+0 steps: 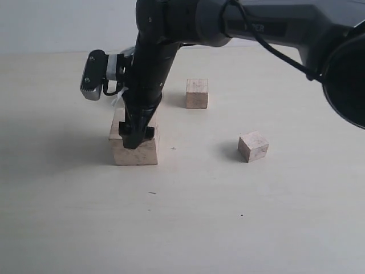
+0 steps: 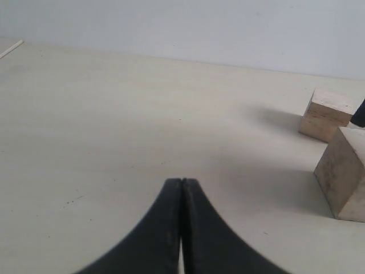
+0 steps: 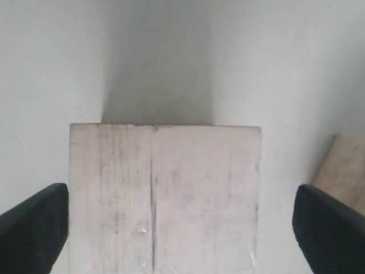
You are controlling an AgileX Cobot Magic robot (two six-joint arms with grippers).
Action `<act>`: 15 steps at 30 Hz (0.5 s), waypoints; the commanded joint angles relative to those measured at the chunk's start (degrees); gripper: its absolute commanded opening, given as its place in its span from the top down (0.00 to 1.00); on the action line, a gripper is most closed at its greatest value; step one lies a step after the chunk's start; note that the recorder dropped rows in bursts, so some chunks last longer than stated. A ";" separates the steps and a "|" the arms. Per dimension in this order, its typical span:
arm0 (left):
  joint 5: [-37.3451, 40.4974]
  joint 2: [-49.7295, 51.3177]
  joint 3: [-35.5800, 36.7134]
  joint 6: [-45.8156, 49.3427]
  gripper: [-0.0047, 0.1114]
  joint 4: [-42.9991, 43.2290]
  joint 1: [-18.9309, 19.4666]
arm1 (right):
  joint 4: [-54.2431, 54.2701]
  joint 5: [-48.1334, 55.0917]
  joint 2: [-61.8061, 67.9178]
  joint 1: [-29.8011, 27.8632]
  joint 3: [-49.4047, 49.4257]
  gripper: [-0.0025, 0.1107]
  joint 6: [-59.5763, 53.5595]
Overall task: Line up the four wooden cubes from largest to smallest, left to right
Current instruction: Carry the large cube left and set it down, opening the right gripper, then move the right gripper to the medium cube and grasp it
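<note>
The largest cube [image 1: 136, 153] sits lower left of centre in the exterior view, front face square to the camera. The right gripper [image 1: 138, 137] hangs over it on the arm that crosses in from the upper right. Its jaws are apart and straddle the cube. In the right wrist view one finger [image 3: 34, 228] lies almost against a side face while the other [image 3: 331, 228] stands clear of the opposite face, so nothing is clamped yet.

The step in hand looks like the grasp of the smaller cube just behind the largest, which belongs further right in the row. To do it well, centre the jaws on that cube until the two gaps match, go low enough for flat wood under both pads, then close — a lopsided closing would likely shove the cube sideways. A cube has no long axis. The thin crack on the largest cube's top runs up and down the wrist frame, crosswise to the closing line, so the side faces lie parallel to the fingers.

At similar depth, right of centre, the small cube [image 1: 252, 146] is turned corner-on. Just behind the largest, a second cube [image 1: 117, 124] peeks out at its right — whether it touches I cannot tell, so mind it. Farthest, above centre, stands the fourth cube [image 1: 197, 93]. The left gripper [image 2: 181, 228] has its jaws pressed together, empty, over the table [image 2: 114, 142].
</note>
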 commanded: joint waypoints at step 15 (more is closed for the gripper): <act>-0.64 -0.35 0.19 0.07 0.96 -0.38 -0.33 | -32.98 -12.74 -9.37 -2.29 -0.36 0.05 40.25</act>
